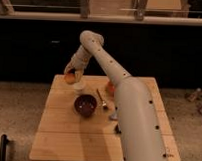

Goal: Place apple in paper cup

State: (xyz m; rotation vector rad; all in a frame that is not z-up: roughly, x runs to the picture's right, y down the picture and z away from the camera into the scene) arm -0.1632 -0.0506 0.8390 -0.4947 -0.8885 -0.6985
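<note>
The apple point(69, 78), small and orange-yellow, sits between the fingers of my gripper point(71, 76) at the far left part of the wooden table point(57, 138). The gripper is shut on the apple and holds it just above and to the left of the paper cup point(79, 86), a small pale cup standing right under the wrist. The arm reaches from the lower right up over the table and bends down to the gripper.
A dark brown bowl point(85, 105) stands just in front of the cup. A spoon point(101, 99) lies to its right. A redder orange round object point(110, 87) sits partly behind the arm. A small grey item point(113, 116) lies by the arm.
</note>
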